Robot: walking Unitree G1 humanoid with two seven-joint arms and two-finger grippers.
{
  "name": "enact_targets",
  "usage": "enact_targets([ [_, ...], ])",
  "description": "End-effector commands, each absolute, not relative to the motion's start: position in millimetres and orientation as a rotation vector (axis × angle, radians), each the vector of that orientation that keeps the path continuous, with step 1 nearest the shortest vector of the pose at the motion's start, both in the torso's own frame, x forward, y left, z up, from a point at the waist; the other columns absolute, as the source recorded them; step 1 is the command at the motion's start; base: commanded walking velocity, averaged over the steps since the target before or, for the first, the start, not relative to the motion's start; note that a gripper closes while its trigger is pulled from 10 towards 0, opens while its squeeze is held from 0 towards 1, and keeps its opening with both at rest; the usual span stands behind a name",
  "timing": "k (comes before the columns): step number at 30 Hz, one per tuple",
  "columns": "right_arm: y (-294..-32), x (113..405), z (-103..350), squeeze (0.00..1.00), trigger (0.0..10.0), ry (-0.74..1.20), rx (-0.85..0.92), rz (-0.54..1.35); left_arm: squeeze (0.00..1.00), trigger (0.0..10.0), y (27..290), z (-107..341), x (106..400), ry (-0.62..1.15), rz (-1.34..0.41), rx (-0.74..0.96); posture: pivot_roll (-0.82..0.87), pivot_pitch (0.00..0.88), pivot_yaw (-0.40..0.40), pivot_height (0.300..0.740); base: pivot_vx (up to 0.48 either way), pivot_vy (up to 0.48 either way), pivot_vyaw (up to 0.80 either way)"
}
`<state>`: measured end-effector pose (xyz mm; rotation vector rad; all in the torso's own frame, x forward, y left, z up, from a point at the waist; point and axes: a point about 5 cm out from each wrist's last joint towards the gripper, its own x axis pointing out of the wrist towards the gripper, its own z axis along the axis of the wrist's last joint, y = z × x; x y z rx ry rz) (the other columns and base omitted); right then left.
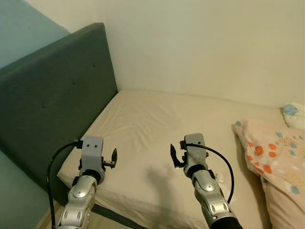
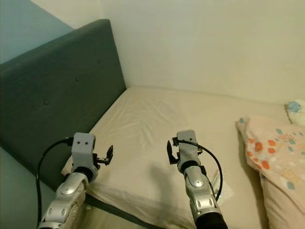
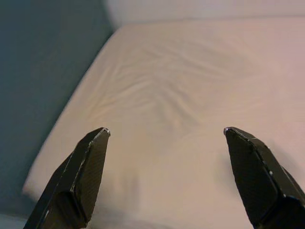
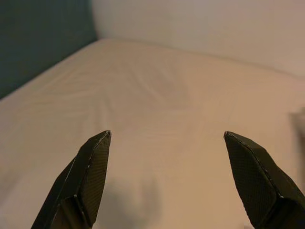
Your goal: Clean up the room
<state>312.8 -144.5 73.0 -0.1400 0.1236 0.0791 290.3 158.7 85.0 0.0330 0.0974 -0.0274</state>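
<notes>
A bed [image 1: 143, 124] with a cream sheet lies before me, its dark grey headboard [image 1: 52, 95] along the left. At the right lies a peach pillow [image 1: 276, 152] with coloured spots. My left gripper [image 3: 166, 131] hovers open over the bed's near left corner with nothing between its fingers. Over the near middle of the sheet my right gripper [image 4: 167, 133] is held open and empty too. Both arms [image 1: 81, 191] reach forward from the foot of the view.
A small white and blue item [image 1: 291, 112] rests against the wall at the far right, behind the pillow. Cream walls close off the bed at the back. A strip of wooden floor [image 1: 47, 220] shows at the lower left.
</notes>
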Motion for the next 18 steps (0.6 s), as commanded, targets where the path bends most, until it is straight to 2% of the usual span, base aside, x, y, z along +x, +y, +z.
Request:
enact_targets([
  [1, -143.9, 312.0, 71.6, 0.00, 10.0, 0.142, -0.120, 0.068, 0.00, 10.0, 163.5, 80.9, 288.7, 0.122, -0.022, 0.051, -0.03, 0.059, 0.051, 0.740, 0.000, 0.000, 0.00],
  [11, -141.9, 313.0, 72.0, 0.00, 10.0, 0.146, -0.117, 0.077, 0.00, 10.0, 169.2, 81.6, 290.0, 0.120, 0.007, 0.057, -0.03, 0.059, 0.048, 0.740, 0.000, 0.000, 0.00],
  [18, -140.0, 311.9, 70.4, 0.00, 10.0, 0.151, -0.126, 0.087, 0.00, 10.0, 168.0, 85.2, 289.9, 0.091, 0.000, 0.021, -0.03, 0.058, 0.047, 0.740, 0.000, 0.461, 0.00],
])
